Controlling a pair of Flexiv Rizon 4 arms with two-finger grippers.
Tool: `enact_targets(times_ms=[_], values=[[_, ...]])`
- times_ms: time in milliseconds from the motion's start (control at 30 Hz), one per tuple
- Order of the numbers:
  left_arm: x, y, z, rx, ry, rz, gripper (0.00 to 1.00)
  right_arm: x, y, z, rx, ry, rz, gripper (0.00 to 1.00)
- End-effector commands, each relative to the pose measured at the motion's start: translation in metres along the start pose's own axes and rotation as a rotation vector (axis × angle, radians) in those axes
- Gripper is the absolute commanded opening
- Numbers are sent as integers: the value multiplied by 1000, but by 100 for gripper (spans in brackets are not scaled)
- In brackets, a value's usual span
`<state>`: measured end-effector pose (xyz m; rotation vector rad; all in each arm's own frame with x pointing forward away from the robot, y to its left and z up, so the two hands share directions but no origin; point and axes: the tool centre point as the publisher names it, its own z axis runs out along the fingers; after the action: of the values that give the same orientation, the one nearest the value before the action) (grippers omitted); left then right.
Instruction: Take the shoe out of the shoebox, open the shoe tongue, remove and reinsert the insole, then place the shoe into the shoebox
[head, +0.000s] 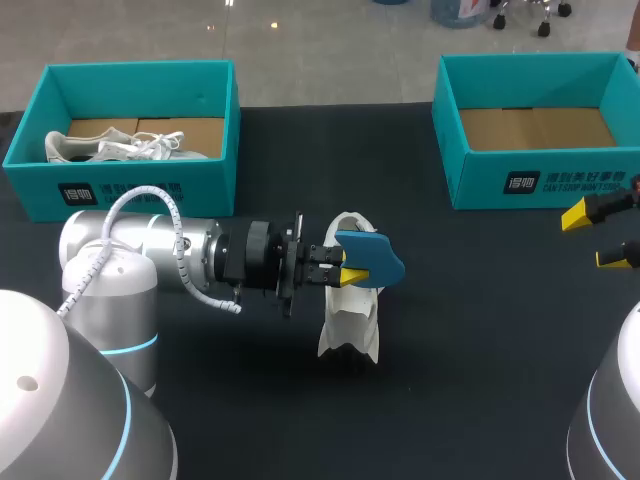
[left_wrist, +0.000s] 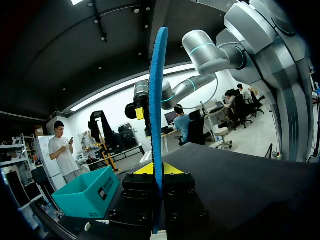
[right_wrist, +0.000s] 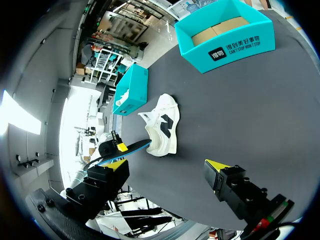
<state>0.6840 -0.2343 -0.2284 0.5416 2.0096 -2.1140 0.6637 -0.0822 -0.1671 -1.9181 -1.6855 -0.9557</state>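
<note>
A white shoe (head: 350, 318) with dark side marks stands on the black table (head: 480, 330) near the middle. Just above it, my left gripper (head: 340, 270) is shut on a blue insole (head: 372, 256), held clear of the shoe. In the left wrist view the insole (left_wrist: 156, 115) stands edge-on between the yellow tips of the left gripper (left_wrist: 157, 169). My right gripper (head: 603, 236) hangs open and empty at the table's right edge. From the right wrist view, the shoe (right_wrist: 163, 125) and insole (right_wrist: 126, 149) lie ahead of the open right gripper (right_wrist: 167, 167).
At the back left stands a teal shoebox (head: 130, 185) with a second white shoe (head: 110, 148) inside. Another teal shoebox (head: 540, 180), showing only its cardboard floor, stands at the back right. Bare table lies between the boxes and in front of the shoe.
</note>
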Motion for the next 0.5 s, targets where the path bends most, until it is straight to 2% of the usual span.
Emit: enact_targets(times_ms=[33,500], values=[[-8,6,6,0,13,26,0,0,-10,-3,-34,-3,1,100],[-23,32,6,-38,17,31,0,0,-10,-3,-34,-3,1,100]])
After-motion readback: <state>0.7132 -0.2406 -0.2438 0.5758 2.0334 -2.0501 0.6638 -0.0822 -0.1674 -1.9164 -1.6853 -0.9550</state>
